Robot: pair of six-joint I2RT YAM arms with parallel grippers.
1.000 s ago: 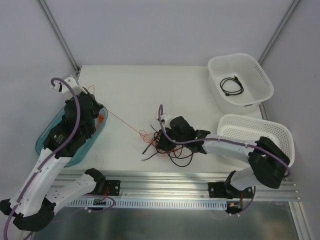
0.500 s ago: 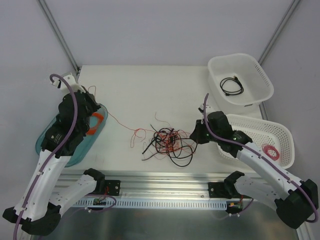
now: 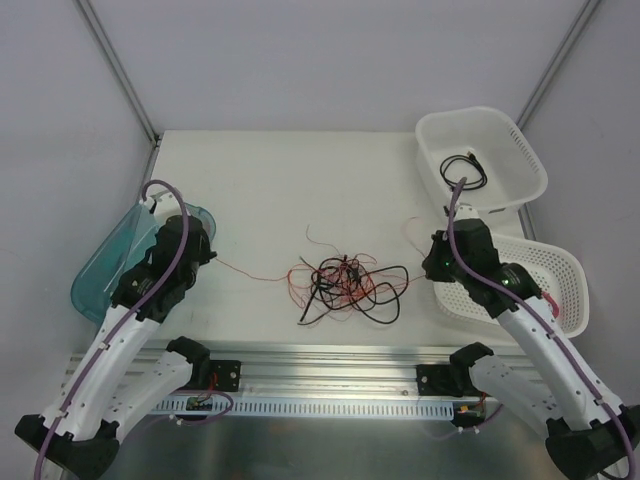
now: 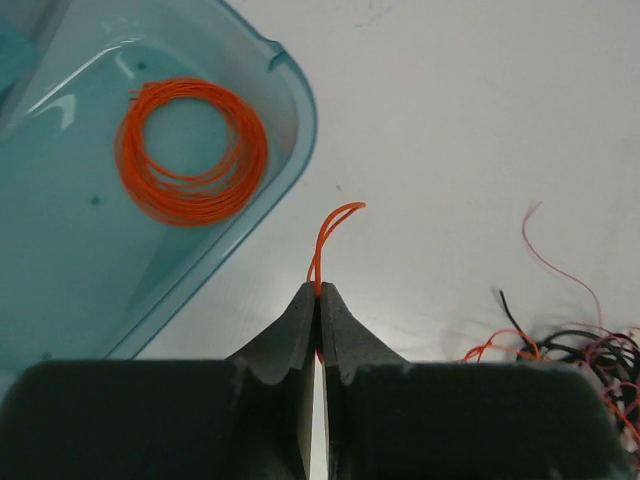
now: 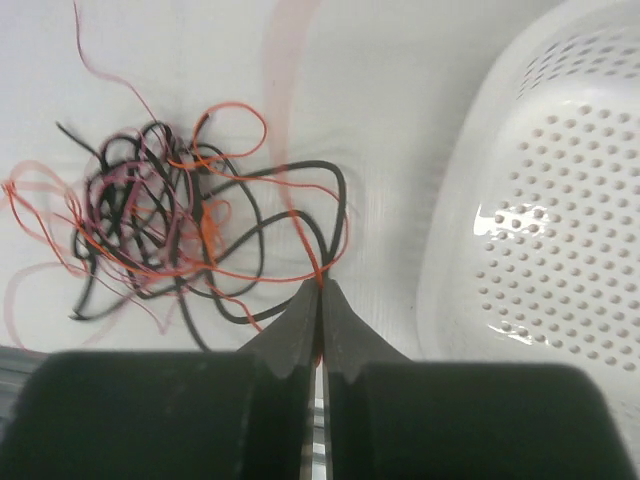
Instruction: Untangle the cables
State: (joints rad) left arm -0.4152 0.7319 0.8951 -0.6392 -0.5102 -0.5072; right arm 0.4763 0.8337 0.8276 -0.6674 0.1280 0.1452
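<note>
The cables (image 3: 345,285) lie as a loose black, orange and red tangle on the table (image 3: 270,180), about midway between its left and right edges and closer to the near edge than the far one. The tangle sits between the two arms. The left gripper (image 4: 318,292) is out near the left edge, just beside the teal tray (image 4: 80,270) that holds a wound orange ring (image 4: 250,165). Its fingers are pressed together on an orange strand (image 4: 333,225), and a short loop of it pokes out past the tips. From above, that strand trails right across the table into the tangle. The right gripper (image 5: 320,288) is closer to the tangle, at its right fringe and just beside the white basket (image 5: 540,200). It is likewise pinched closed on a red-orange strand (image 5: 318,274) where the outer loops cross. Both holds therefore lie roughly on one left-to-right line through the tangle, so the likely next pull is outward along that line, toward the table's left and right edges. Thin loops may cinch instead of slipping free.
</note>
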